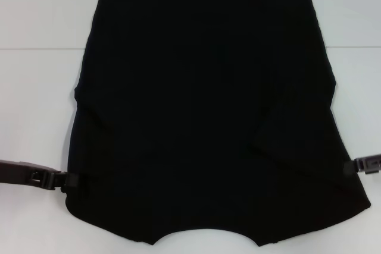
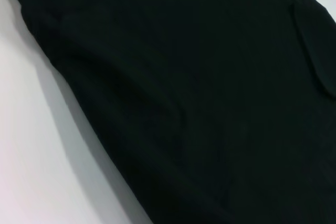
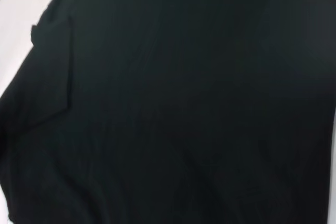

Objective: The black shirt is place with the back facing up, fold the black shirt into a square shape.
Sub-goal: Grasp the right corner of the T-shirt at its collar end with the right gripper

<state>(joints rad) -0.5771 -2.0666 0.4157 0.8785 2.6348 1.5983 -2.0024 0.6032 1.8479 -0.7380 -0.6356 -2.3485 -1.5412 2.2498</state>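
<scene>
- I see the black shirt (image 1: 202, 111), plain side up, sleeves folded inward, spread across the white tabletop (image 1: 36, 87) to its near edge.
- My left gripper (image 1: 66, 179) and right gripper (image 1: 357, 166) meet the shirt's side edges; whether either grips, I cannot tell.

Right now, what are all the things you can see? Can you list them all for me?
black shirt: one, plain black, spread flat over the middle of the table, both sleeves folded in, neck edge toward the robot, no lettering showing.
table: one, white, under the shirt, bare at both sides.
left gripper: one, black, low at the shirt's left edge near the neck end.
right gripper: one, black, low at the shirt's right edge near the neck end.
</scene>
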